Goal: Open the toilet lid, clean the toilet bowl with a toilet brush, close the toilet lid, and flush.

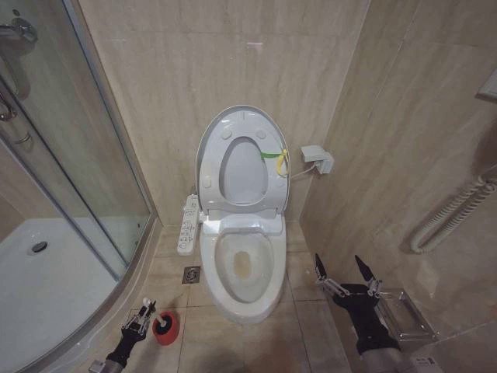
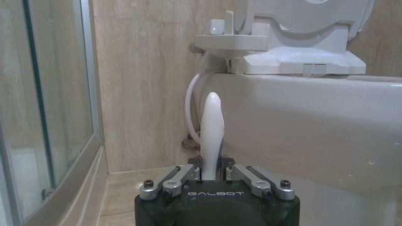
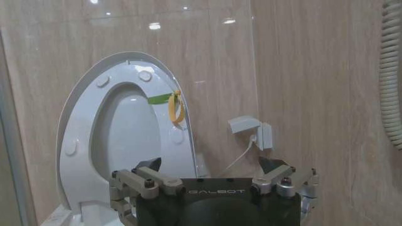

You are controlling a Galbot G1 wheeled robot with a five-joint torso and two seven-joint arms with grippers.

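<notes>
Toilet lid raised, standing upright against the beige tiled wall at the centre of the head view, ring seat lifted with it, round bumpers showing on the underside. Yellow-green strap hanging at the lid's right edge, just beside a small white box fixed to the wall.

Toilet bowl open below, lower centre of the frame, with a yellowish patch at its bottom. Narrow button panel touching its left side; square floor drain just below that panel.

Left gripper low in the lower left of the head view, left of the bowl, closed narrow on the toilet brush, which sits in its round red cup on the floor tiles. Seen from the left wrist camera: fingers pinched on the white stick handle, handle standing upright at the middle of the frame, bowl's outer wall close on the right, glass shower door on the left.

Right gripper hanging in the lower right of the head view, right of the bowl and apart from it, spread wide and holding nothing. Both fingertips visible low in the right wrist view, pointing toward the raised lid.

Shower tray behind curved glass at far left; white ribbed hose on the right wall.
</notes>
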